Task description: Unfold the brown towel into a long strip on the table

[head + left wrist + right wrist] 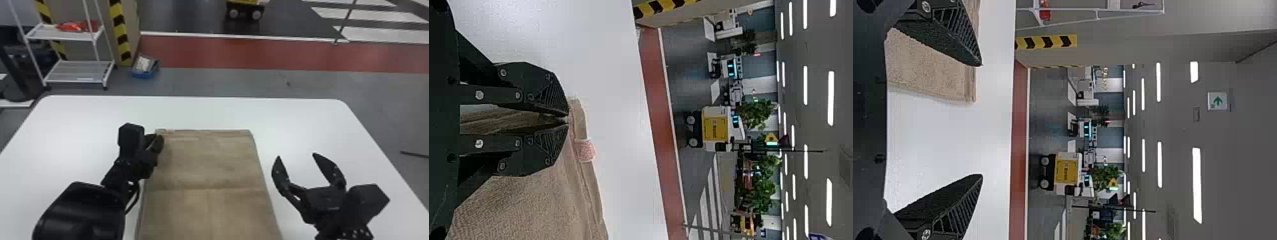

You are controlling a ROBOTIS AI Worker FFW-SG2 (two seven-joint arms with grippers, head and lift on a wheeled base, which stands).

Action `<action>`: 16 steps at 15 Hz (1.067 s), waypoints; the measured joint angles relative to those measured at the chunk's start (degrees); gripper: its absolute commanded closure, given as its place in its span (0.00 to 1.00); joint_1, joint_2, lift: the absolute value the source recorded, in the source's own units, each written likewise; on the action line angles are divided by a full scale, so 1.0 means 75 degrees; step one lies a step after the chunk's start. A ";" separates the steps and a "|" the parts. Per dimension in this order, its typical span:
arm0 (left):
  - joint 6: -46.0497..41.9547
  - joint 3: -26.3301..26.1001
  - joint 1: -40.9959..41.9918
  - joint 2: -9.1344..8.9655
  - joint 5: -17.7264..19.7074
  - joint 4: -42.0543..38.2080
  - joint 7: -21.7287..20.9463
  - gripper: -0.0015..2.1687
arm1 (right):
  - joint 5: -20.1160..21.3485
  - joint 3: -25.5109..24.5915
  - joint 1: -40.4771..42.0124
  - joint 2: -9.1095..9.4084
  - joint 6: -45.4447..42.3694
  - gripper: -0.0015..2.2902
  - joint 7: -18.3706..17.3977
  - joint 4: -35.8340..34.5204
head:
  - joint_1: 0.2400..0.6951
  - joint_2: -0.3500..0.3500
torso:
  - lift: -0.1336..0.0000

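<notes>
Head view, brown towel (207, 159): laid on the bench (303, 121), probably light, limp, not slippery
Left wrist view, left end effector (568, 118): closed, apparently pinching cloth by the far left corner, near the pink tag (585, 150)
Right wrist view, right end effector (982, 120): wide open, empty, beside the towel
Best hold: far right corner, matching the left

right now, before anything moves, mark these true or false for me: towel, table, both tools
1. The brown towel lies on the white table. True.
2. The right tool is open. True.
3. The right tool grips the towel. False: it is to the right of the towel, holding nothing.
4. The left tool is at the towel's far left corner. True.
5. The left tool's fingers are spread wide. False: they are closed together.
</notes>
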 measured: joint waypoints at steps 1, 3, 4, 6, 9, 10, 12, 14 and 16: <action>-0.0002 -0.0002 0.0213 0.0000 -0.0120 -0.0334 0.0023 0.45 | -0.0003 0.0001 -0.0009 0.0000 0.0000 0.03 0.0000 0.0011 | 1.00 0.36 | 0.07; 0.0072 -0.0051 0.0909 0.0001 -0.0305 -0.1526 0.0030 0.44 | 0.0001 0.0005 -0.0024 0.0003 -0.0002 0.03 0.0000 0.0030 | 1.00 0.35 | 0.07; 0.0096 -0.0109 0.1275 0.0013 -0.0327 -0.2127 0.0007 0.45 | 0.0004 0.0006 -0.0030 0.0009 -0.0008 0.03 0.0000 0.0031 | 1.00 0.34 | 0.07; 0.0051 -0.0352 0.2232 0.0054 -0.0347 -0.3538 -0.0035 0.44 | -0.0008 0.0007 -0.0038 0.0021 -0.0018 0.03 0.0000 0.0032 | 1.00 0.29 | 0.07; -0.0884 -0.0751 0.3689 0.0166 -0.0590 -0.4969 -0.0055 0.44 | -0.0040 -0.0050 -0.0017 0.0005 -0.0022 0.03 0.0000 0.0014 | 1.00 0.23 | 0.07; -0.1315 -0.0871 0.4179 0.0288 -0.0637 -0.5305 0.0010 0.44 | -0.0061 -0.0117 0.0004 -0.0004 -0.0022 0.04 0.0000 0.0009 | 1.00 0.20 | 0.07; -0.2181 -0.1152 0.4961 0.0681 -0.0658 -0.5670 0.0167 0.44 | -0.0129 -0.0321 0.0092 -0.0013 -0.0033 0.04 0.0000 -0.0010 | 1.00 0.13 | 0.07; -0.2599 -0.1401 0.5357 0.0941 -0.0659 -0.5706 0.0179 0.26 | -0.0175 -0.0462 0.0179 0.0004 -0.0054 0.04 0.0000 -0.0052 | 1.00 0.07 | 0.07; -0.2942 -0.1620 0.5577 0.1112 -0.0659 -0.5548 0.0180 0.00 | -0.0205 -0.0510 0.0234 0.0011 -0.0067 0.04 0.0000 -0.0106 | 1.00 0.04 | 0.07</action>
